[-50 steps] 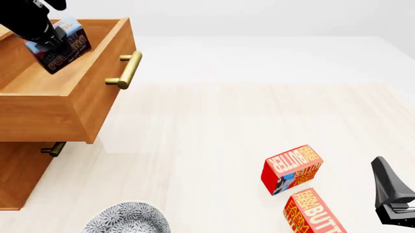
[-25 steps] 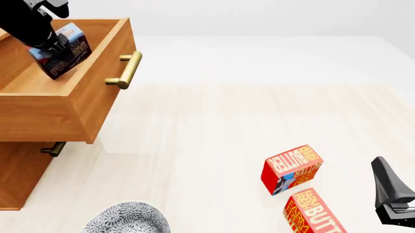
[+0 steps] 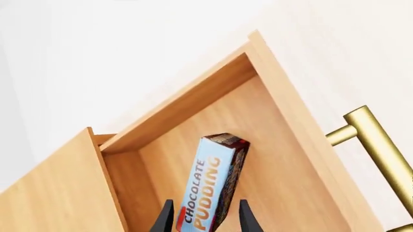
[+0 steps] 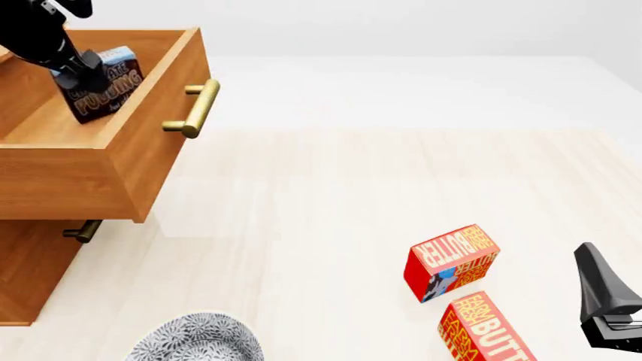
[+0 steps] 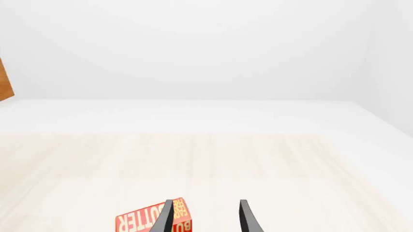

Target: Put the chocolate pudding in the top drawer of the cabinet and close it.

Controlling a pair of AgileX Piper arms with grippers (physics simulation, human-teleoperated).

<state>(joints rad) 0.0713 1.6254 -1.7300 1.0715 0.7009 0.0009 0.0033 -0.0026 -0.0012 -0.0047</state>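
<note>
The chocolate pudding (image 4: pixel 105 86) stands tilted on its edge inside the open top drawer (image 4: pixel 95 162) of the cabinet (image 4: pixel 30 263). In the left wrist view the pudding (image 3: pixel 216 186) rests on the drawer floor (image 3: pixel 271 179). My left gripper (image 4: pixel 80 66) is just above the box, open, with its fingers (image 3: pixel 166 218) on either side of the box with gaps. My right gripper (image 4: pixel 602 297) is open and empty at the near right, by the butter boxes.
The drawer's brass handle (image 4: pixel 195 109) sticks out toward the table. A lower drawer's handle (image 4: pixel 83 229) shows beneath. Two red-and-orange butter boxes (image 4: pixel 452 259) (image 4: pixel 486 331) lie near right. A patterned plate (image 4: pixel 195 342) is at the near edge.
My left gripper has opened and pulled up and back a little. The pudding has left the fingers and now sits in the drawer. The right arm has not moved.
</note>
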